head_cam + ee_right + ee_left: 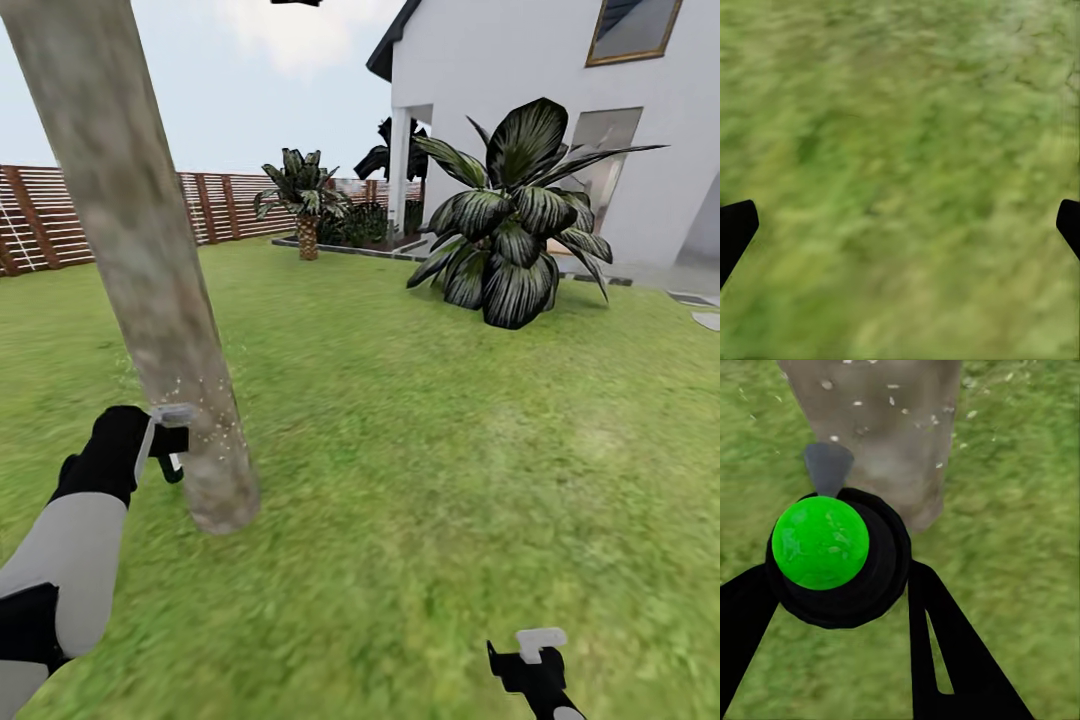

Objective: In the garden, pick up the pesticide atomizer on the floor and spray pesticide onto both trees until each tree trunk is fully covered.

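Observation:
A thick beige-grey tree trunk (150, 280) leans across the left of the head view, its base on the lawn. My left gripper (162, 442) hovers just left of the trunk's lower part, shut on the pesticide atomizer. The left wrist view shows the atomizer (832, 559) as a black body with a bright green round top, its grey nozzle (827, 466) aimed at the trunk (885, 427). White droplets (212, 420) speckle the bark near the nozzle. My right gripper (530, 660) hangs low at the lower right, open over grass (900, 150), with nothing between its fingertips.
Green lawn (430, 430) spreads all around. A big dark-leaved shrub (510, 230) stands ahead right, before a white house (540, 70). A short palm (305, 205) and a brown slat fence (60, 215) are at the back. Grey stepping stones (705, 318) lie far right.

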You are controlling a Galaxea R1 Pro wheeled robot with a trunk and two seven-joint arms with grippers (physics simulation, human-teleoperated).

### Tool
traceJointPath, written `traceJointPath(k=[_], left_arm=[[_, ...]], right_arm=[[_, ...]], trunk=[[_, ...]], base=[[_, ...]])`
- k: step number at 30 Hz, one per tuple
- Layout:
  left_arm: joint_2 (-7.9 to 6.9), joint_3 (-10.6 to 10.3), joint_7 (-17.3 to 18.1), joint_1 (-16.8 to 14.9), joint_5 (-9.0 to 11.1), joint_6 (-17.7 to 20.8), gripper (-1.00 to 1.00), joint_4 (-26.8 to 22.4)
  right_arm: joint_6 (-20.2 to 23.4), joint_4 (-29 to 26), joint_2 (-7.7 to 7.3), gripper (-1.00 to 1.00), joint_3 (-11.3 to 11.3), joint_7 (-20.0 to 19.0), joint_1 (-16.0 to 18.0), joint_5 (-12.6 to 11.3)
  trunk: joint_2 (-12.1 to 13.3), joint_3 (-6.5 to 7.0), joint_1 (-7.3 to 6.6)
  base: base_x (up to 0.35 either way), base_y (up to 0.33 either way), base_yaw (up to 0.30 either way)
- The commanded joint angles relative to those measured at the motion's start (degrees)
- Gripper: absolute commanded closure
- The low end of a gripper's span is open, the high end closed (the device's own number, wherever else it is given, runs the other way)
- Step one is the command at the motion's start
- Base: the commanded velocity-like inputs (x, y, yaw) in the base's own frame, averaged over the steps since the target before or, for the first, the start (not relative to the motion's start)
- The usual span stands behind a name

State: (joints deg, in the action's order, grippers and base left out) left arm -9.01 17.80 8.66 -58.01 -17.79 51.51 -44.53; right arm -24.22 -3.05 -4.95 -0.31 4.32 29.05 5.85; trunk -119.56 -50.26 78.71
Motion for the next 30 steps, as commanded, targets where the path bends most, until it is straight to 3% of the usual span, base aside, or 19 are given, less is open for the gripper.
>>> traceJointPath(k=[1,7,9,14,18,20,22,24,25,27,28,30], left_arm=[[-0.04,0.1,0.6,0.1,-0.6,0.2,1.00,-0.1],[-2.09,0.5,0.6,6.2,-0.5,-0.6,1.00,-0.2],[-2.20,0.8,0.8,9.3,-0.3,-0.9,1.00,-0.3],[-1.62,0.5,1.1,13.3,0.0,-1.9,1.00,-0.2],[-0.52,0.5,1.5,18.8,0.1,-8.8,1.00,0.1],[0.05,0.4,1.7,23.0,0.0,-14.9,1.00,0.3],[0.02,-0.8,2.7,27.7,-0.1,-23.7,1.00,0.6],[-0.79,-3.8,9.2,32.7,-0.5,-31.7,1.00,0.8],[-2.26,-5.6,15.9,35.4,-1.7,-37.3,1.00,0.8],[-4.45,-6.8,25.9,37.1,-4.7,-44.4,1.00,1.0],[-5.31,-7.0,33.4,37.4,-7.1,-47.4,1.00,1.3],[-5.49,-7.3,43.0,37.6,-11.6,-50.7,1.00,1.6]], right_arm=[[-0.1,0.1,0.02,-1.00,0.0,0.4,0.0,0.6],[-0.1,0.1,0.11,-1.00,0.0,0.4,0.0,0.6],[-0.1,0.1,0.12,-1.00,0.0,0.4,0.0,0.6],[-0.1,0.1,0.19,-1.00,0.0,0.4,0.0,0.7],[-0.1,0.0,0.30,-1.00,0.0,0.4,0.0,0.6],[-0.1,-0.1,0.36,-1.00,0.0,0.3,0.0,0.6],[-0.1,-0.5,0.43,-1.00,0.1,0.0,0.0,1.6],[0.0,-2.5,0.55,-1.00,1.3,-1.3,0.0,6.1],[0.2,-6.6,0.61,-1.00,2.5,-4.8,0.0,11.0],[0.9,-12.6,0.62,-1.00,3.1,-13.7,0.0,17.8],[2.9,-15.6,0.49,-1.00,3.2,-20.8,0.1,21.1],[7.4,-19.3,0.15,-1.00,3.3,-31.2,0.5,23.6]], trunk=[[0.0,-0.05,0.01],[0.0,-0.05,0.01],[0.0,-0.05,0.01],[0.0,-0.05,0.01],[0.0,-0.05,0.01],[0.0,-0.05,0.01],[0.0,-0.05,0.01],[0.0,-0.05,0.01],[0.0,-0.05,0.01],[0.0,-0.05,0.01],[0.0,-0.05,0.01],[0.0,-0.05,0.01]], base=[[0.136,0.231,0.039],[-0.027,0.277,0.235],[-0.266,0.195,0.276],[-0.314,0.099,0.276],[-0.337,0.009,0.201],[-0.340,0.001,0.034],[-0.341,0.000,0.009],[-0.339,0.000,0.002],[-0.324,0.000,0.001],[-0.310,0.000,0.000],[-0.264,0.000,0.000],[-0.209,0.000,0.000]])
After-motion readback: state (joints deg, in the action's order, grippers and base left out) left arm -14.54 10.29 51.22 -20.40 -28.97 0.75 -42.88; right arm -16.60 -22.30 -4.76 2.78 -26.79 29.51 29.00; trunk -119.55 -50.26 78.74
